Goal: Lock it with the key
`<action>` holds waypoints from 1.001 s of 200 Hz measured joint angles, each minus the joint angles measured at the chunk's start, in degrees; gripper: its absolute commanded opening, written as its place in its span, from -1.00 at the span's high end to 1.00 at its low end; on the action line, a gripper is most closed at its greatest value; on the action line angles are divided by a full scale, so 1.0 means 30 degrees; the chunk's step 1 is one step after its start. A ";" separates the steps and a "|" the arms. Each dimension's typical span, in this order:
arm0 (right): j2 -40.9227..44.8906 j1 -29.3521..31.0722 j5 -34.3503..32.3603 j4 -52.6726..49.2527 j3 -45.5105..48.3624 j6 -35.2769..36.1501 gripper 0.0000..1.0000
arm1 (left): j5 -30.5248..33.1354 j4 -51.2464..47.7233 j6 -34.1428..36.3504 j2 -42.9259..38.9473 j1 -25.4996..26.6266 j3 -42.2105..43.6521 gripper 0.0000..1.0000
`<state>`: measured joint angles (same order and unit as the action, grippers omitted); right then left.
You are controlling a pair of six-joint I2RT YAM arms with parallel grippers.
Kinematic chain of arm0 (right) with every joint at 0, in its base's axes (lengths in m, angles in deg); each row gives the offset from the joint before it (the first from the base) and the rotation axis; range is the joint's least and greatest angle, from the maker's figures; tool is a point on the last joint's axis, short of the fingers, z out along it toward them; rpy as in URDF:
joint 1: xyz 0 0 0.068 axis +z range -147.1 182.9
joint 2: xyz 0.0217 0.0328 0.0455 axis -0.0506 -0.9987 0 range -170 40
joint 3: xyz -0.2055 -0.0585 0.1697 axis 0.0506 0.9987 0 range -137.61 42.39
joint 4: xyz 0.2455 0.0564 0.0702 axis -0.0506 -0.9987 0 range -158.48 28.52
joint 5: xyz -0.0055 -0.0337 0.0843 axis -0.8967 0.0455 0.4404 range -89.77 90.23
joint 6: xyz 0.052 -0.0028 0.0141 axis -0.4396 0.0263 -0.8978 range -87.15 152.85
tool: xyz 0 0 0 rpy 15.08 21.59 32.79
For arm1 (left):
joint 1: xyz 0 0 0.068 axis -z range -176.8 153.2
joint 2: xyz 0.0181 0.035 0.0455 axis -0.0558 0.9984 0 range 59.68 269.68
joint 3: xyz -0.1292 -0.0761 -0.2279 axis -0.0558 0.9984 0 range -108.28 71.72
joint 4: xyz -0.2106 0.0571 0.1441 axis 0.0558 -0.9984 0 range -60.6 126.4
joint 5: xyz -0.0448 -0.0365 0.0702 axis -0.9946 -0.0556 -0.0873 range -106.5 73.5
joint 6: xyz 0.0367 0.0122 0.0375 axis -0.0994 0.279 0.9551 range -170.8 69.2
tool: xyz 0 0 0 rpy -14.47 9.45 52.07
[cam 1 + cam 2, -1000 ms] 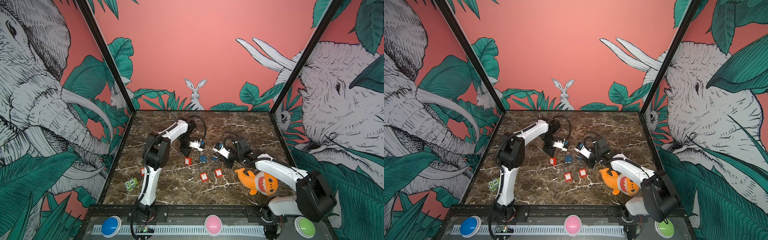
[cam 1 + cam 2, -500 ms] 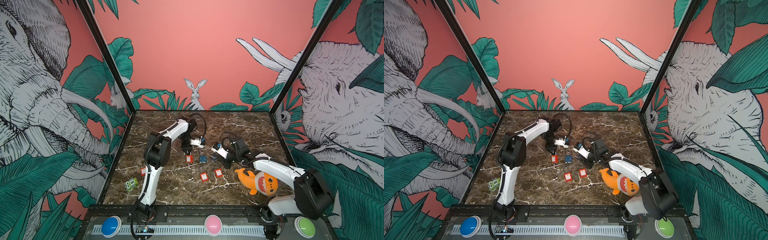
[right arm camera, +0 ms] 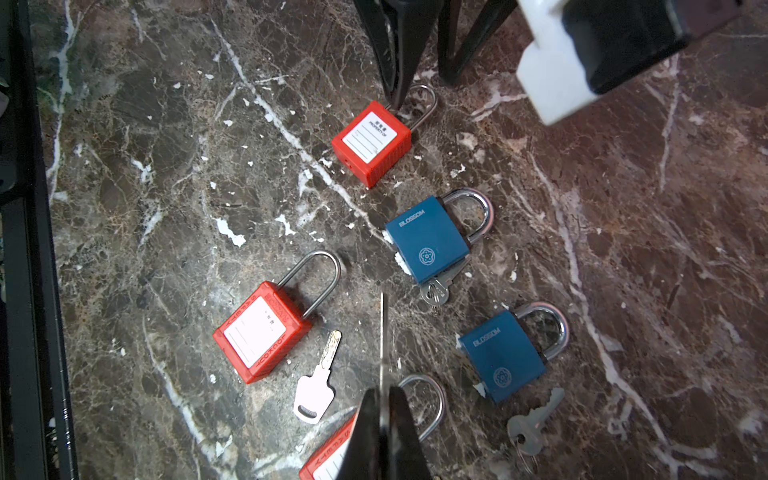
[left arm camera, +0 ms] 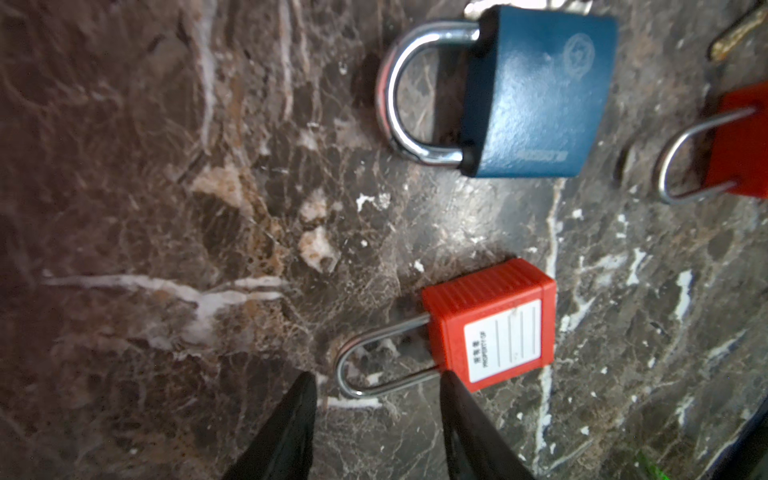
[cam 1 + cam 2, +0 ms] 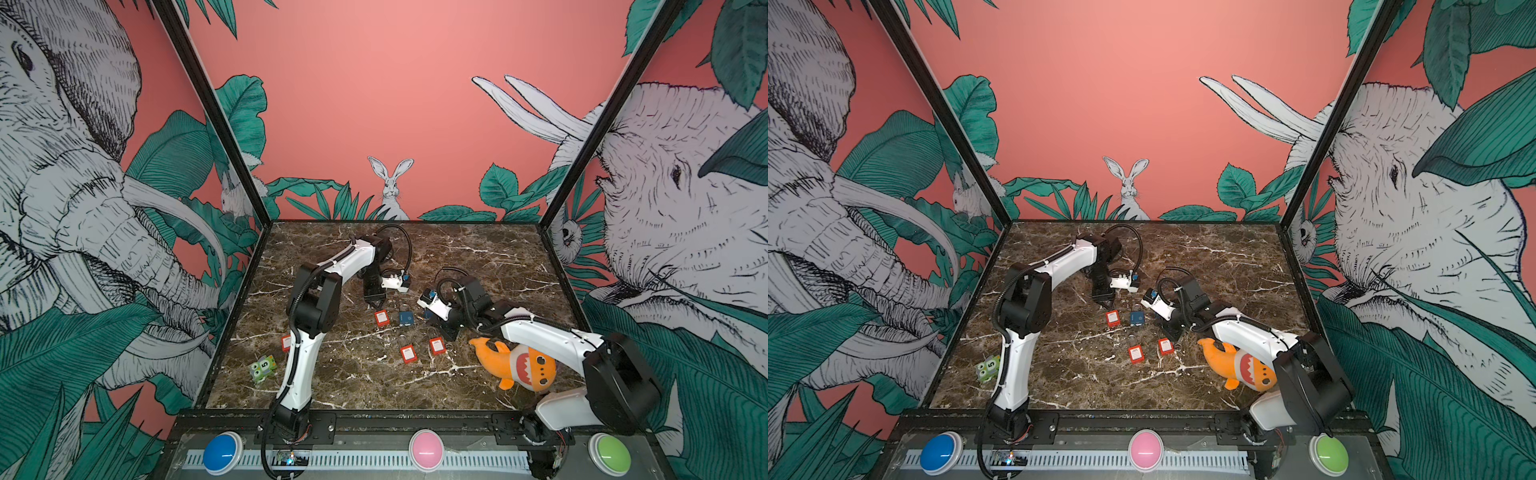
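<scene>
In both top views the left claw (image 5: 375,300) hangs released near the middle of the marble table (image 5: 478,249). Its fingers (image 4: 291,428) stand either side of the shackle of a red padlock (image 5: 381,318), just left of a blue padlock (image 5: 406,318). The right claw (image 3: 384,401) is clenched on a thin key (image 3: 381,332) seen edge-on.

— Anything legible?
— "BLOSSOM" is printed on the blue padlock (image 3: 428,243) and on the second blue padlock (image 3: 503,357).
— Elsewhere?
— The red padlock (image 3: 374,162) carries a white label (image 3: 370,135) reading "PROPERTY OF". The green block (image 5: 262,368) shows a "5".
</scene>
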<state>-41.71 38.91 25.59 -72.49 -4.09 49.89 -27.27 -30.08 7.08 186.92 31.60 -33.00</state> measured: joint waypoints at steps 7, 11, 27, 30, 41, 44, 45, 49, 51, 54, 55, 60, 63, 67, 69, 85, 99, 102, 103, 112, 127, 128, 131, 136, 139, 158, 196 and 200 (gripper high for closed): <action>-0.0029 0.0066 -0.0080 0.0015 -0.0124 -0.0073 1.00 | 0.0036 0.0160 0.0000 -0.0087 0.0000 0.0022 -0.02; -0.0036 0.0117 -0.0138 0.0022 -0.0197 -0.0102 1.00 | 0.0044 0.0291 0.0007 -0.0189 0.0000 0.0073 -0.02; -0.0051 0.0364 -0.0364 0.0073 -0.0488 -0.0459 1.00 | 0.0066 0.0765 0.0007 -0.0663 0.0000 0.0313 -0.02; -0.0058 0.0423 -0.0401 0.0124 -0.0532 -0.0554 1.00 | 0.0073 0.0838 0.0007 -0.0809 0.0000 0.0357 -0.02; -0.0124 0.0641 -0.0554 0.0240 -0.0663 -0.0933 1.00 | 0.0102 0.1158 0.0000 -0.1260 0.0000 0.0539 -0.02; -0.0175 0.0714 -0.0590 0.0291 -0.0707 -0.1086 1.00 | 0.0102 0.1275 0.0000 -0.1479 0.0000 0.0597 -0.02; -0.0189 0.0736 -0.0605 0.0306 -0.0714 -0.1129 1.00 | 0.0102 0.1297 0.0000 -0.1515 0.0000 0.0612 -0.02; -0.0262 0.0838 -0.0721 0.0386 -0.0787 -0.1304 1.00 | 0.0095 0.1421 -0.0007 -0.1719 0.0000 0.0678 -0.02; -0.0328 0.0911 -0.0765 0.0430 -0.0823 -0.1413 1.00 | 0.0102 0.1457 -0.0015 -0.1814 -0.0007 0.0699 -0.02; -0.0401 0.0976 -0.0838 0.0452 -0.0882 -0.1552 1.00 | 0.0087 0.1559 -0.0022 -0.1967 -0.0029 0.0750 -0.02; -0.0415 0.0998 -0.0852 0.0459 -0.0896 -0.1596 1.00 | 0.0087 0.1581 -0.0022 -0.2011 -0.0036 0.0758 -0.02; -0.0597 0.1151 -0.0998 0.0510 -0.1042 -0.1829 1.00 | 0.0073 0.1821 -0.0117 -0.2317 -0.0095 0.0896 -0.02; -0.0707 0.1239 -0.1078 0.0539 -0.1122 -0.2018 1.00 | 0.0066 0.1960 -0.0138 -0.2514 -0.0124 0.0976 -0.02; -0.0874 0.1370 -0.1260 0.0561 -0.1246 -0.2200 1.00 | 0.0015 0.2208 -0.0262 -0.2790 -0.0160 0.1137 -0.02; -0.0962 0.1435 -0.1319 0.0561 -0.1326 -0.2368 1.00 | 0.0015 0.2273 -0.0284 -0.2878 -0.0168 0.1195 -0.01; -0.1843 0.1960 -0.2004 0.0554 -0.2098 -0.3373 1.00 | -0.0357 0.3461 -0.0925 -0.4182 -0.0430 0.2288 -0.01; -0.2769 0.2419 -0.2747 0.0517 -0.3067 -0.4335 1.00 | -0.0823 0.4860 -0.1814 -0.5581 -0.0933 0.3752 0.00; -0.2965 0.2506 -0.2922 0.0503 -0.3279 -0.4561 1.00 | -0.0933 0.5166 -0.2018 -0.5872 -0.1042 0.4080 0.00; -0.3031 0.2528 -0.2958 0.0503 -0.3344 -0.4626 1.00 | -0.0969 0.5297 -0.2149 -0.6040 -0.1122 0.4262 0.00; -0.3759 0.2798 -0.3490 0.0401 -0.4109 -0.5238 1.00 | -0.1275 0.6346 -0.3016 -0.7089 -0.1617 0.5428 0.01; -0.5064 0.3126 -0.4320 0.0087 -0.5464 -0.6309 1.00 | -0.1756 0.8502 -0.4641 -0.9071 -0.2572 0.7766 0.02; -0.5180 0.3155 -0.4408 0.0036 -0.5588 -0.6404 1.00 | -0.1763 0.8612 -0.4714 -0.9158 -0.2608 0.7876 0.03; -0.5472 0.3191 -0.4532 -0.0036 -0.5858 -0.6594 1.00 | -0.1923 0.9092 -0.5180 -0.9697 -0.2834 0.8422 0.03; -0.5901 0.3286 -0.4772 -0.0168 -0.6280 -0.6849 1.00 | -0.2084 0.9777 -0.5734 -1.0338 -0.3126 0.9173 0.04; -0.6149 0.3337 -0.4823 -0.0226 -0.6506 -0.6994 1.00 | -0.2200 1.0193 -0.6069 -1.0724 -0.3308 0.9588 0.04; -0.7519 0.3636 -0.5464 -0.0612 -0.7672 -0.7592 1.00 | -0.2608 1.2604 -0.8153 -1.3187 -0.4248 1.2240 0.06; -0.9238 0.4131 -0.6615 -0.1596 -0.9165 -0.8655 1.00 | -0.2237 1.5555 -1.1730 -1.6655 -0.4619 1.5416 0.13; -0.9398 0.4138 -0.6696 -0.1661 -0.9318 -0.8779 1.00 | -0.2084 1.5722 -1.2138 -1.6888 -0.4656 1.5577 0.13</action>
<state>-69.91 51.33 5.51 -77.47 -32.05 23.55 -33.52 17.09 -29.33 136.26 17.64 13.73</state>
